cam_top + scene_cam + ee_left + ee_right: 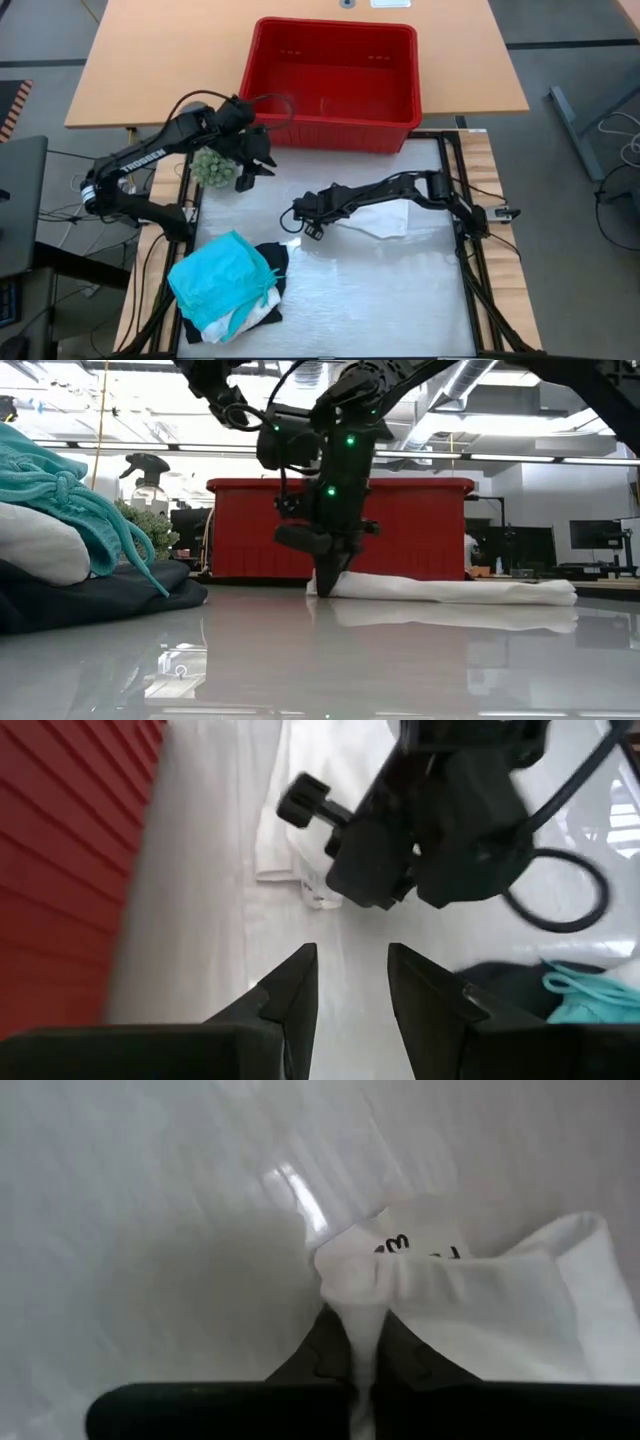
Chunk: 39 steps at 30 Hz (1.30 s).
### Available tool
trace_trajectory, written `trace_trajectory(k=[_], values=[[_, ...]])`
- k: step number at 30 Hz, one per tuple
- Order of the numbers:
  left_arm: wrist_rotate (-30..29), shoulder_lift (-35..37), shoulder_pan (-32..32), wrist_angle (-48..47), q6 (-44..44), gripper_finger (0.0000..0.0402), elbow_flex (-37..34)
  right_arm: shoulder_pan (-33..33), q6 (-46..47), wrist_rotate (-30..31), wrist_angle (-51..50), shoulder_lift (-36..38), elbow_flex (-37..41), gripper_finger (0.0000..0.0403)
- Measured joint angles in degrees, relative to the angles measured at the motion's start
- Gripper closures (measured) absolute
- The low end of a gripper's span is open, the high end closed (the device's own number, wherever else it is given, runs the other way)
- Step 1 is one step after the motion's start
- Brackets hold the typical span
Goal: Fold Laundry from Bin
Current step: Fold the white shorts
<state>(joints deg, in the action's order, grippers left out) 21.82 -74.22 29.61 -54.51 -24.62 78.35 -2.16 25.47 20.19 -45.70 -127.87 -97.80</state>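
A white garment (385, 220) lies flat on the glossy white mat, mid-table; it also shows in the low view (450, 590). My right gripper (303, 222) is shut on the garment's left end, low over the mat (330, 585). A teal garment (220, 275) sits on a pile with a black one (272, 258) and a white one (250, 315) at the near left. The red bin (330, 22) stands at the far edge. My left gripper (255, 165) hangs open and empty beside the green plant (210, 165), in front of the bin. My right gripper pinches a bunched bit of the white garment's left end (365, 1295) between its two fingers, beside a printed label. The fingers point down at the mat. The rest of the garment lies on the mat, stretching toward the table's right, slack.
The bin's slotted red wall (60, 850) is close to my left gripper (350, 955). The plant (150, 525) stands between the bin and the pile. The glossy mat (400, 300) is bare at the near right. Wooden table edges frame the mat.
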Motion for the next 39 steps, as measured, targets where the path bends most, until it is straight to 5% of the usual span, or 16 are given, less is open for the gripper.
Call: trace_trajectory(k=[15,27,34,39], values=[[-0.7,0.1,0.0,0.4,2.2,0.0312,-6.0,5.0,4.7,0.0,2.8,0.1,-10.3,0.0369],[-0.3,0.1,0.0,3.1,1.8,0.0328,-6.0,15.3,23.9,8.5,-2.6,0.2,-9.7,0.0369],[4.6,0.1,0.0,6.8,0.9,0.0328,-6.0,19.3,33.9,9.6,-3.5,0.9,-7.7,0.0369],[17.9,0.1,-0.5,20.3,-3.4,0.0328,-9.2,22.4,36.4,10.3,-4.9,1.5,-7.5,0.0369]])
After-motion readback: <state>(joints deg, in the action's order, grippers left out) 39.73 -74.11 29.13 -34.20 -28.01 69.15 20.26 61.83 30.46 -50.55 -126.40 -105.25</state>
